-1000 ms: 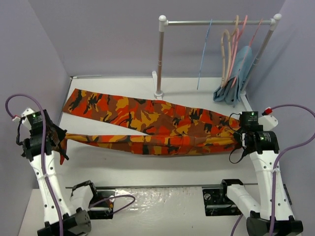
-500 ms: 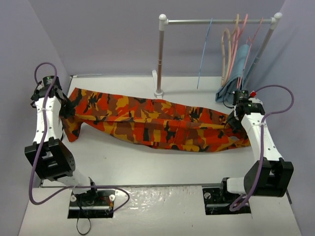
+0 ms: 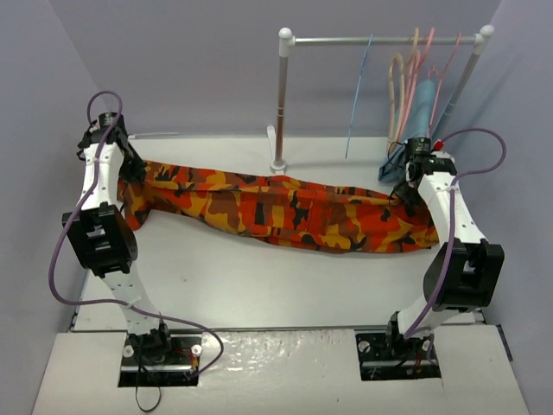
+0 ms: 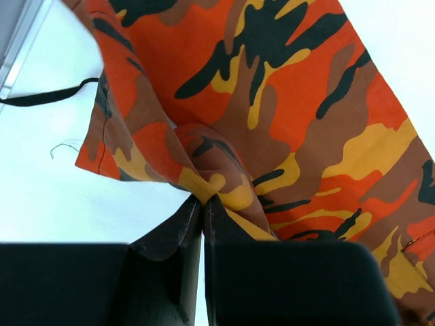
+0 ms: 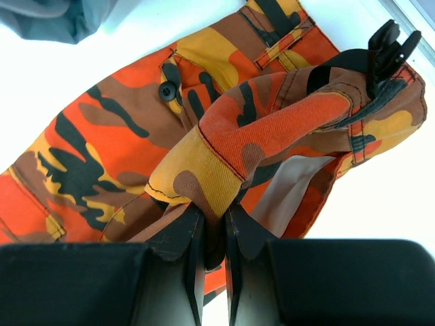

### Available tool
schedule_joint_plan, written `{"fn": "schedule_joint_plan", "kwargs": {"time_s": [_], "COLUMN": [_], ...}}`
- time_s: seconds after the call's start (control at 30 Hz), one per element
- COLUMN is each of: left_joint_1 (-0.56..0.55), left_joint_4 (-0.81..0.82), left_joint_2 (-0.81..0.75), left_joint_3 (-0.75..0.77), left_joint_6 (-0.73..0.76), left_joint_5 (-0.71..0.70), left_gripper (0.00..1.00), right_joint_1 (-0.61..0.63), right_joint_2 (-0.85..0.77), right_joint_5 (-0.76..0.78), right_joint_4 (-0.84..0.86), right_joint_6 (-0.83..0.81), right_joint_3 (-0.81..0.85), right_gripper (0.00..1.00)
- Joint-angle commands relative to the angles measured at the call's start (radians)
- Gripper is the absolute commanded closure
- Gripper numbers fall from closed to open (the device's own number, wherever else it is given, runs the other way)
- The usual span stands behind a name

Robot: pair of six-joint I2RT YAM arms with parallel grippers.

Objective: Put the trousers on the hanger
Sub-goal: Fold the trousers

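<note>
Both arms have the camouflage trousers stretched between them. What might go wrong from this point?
1. The left tool and right tool each pinch only a small fold of the trousers; it may slip out.
2. The trousers pass close to the rack post and could snag on its base.
3. The blue hanger hangs on the rail while both tools are occupied, so fetching it likely means releasing one end.

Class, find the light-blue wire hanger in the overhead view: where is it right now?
The hanger hangs from the rail at the back right of the top view, left of the teal cloth and beyond the trousers.
</note>
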Motion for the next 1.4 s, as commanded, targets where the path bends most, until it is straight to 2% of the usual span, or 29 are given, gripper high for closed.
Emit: {"fn": "schedule_joint_plan", "kwargs": {"time_s": [0.0, 0.27, 0.5, 0.67, 0.8, 0.93, 0.97, 1.1, 1.2, 1.27, 1.37], "left_joint_1": [0.009, -0.010, -0.020, -0.034, -0.036, -0.039, -0.042, -0.067, -0.084, -0.090, -0.097], "left_joint_4": [0.068, 0.062, 0.164, 0.296, 0.363, 0.423, 0.455, 0.605, 0.701, 0.676, 0.653], "left_joint_2": [0.065, 0.240, 0.326, 0.356, 0.361, 0.377, 0.377, 0.315, 0.248, 0.241, 0.212], "left_joint_3": [0.186, 0.360, 0.425, 0.429, 0.424, 0.419, 0.417, 0.348, 0.258, 0.265, 0.231], "left_joint_6": [0.067, 0.065, 0.079, 0.095, 0.090, 0.114, 0.124, 0.181, 0.205, 0.195, 0.177], "left_joint_5": [-0.196, -0.181, -0.107, -0.044, -0.024, -0.018, -0.011, 0.068, 0.101, 0.125, 0.148], "left_gripper": [1.00, 1.00, 1.00, 1.00, 0.99, 0.94, 0.92, 0.62, 0.38, 0.26, 0.21], "right_joint_1": [-0.052, -0.055, -0.063, -0.101, -0.115, -0.119, -0.119, -0.119, -0.119, -0.118, -0.111], "right_joint_2": [0.057, 0.170, 0.201, 0.179, 0.178, 0.186, 0.186, 0.129, 0.050, -0.004, -0.076], "right_joint_5": [0.254, 0.227, 0.120, 0.009, -0.032, -0.089, -0.104, -0.180, -0.211, -0.228, -0.256], "right_joint_4": [0.035, 0.061, 0.162, 0.271, 0.307, 0.337, 0.351, 0.404, 0.425, 0.431, 0.431], "right_joint_6": [-0.009, 0.015, 0.016, 0.027, 0.005, -0.026, -0.036, -0.066, -0.089, -0.099, -0.113], "right_joint_3": [0.085, 0.138, 0.132, 0.081, 0.081, 0.081, 0.081, 0.057, 0.002, -0.038, -0.112], "right_gripper": [1.00, 1.00, 1.00, 0.97, 0.88, 0.73, 0.65, 0.39, 0.29, 0.24, 0.21]}}
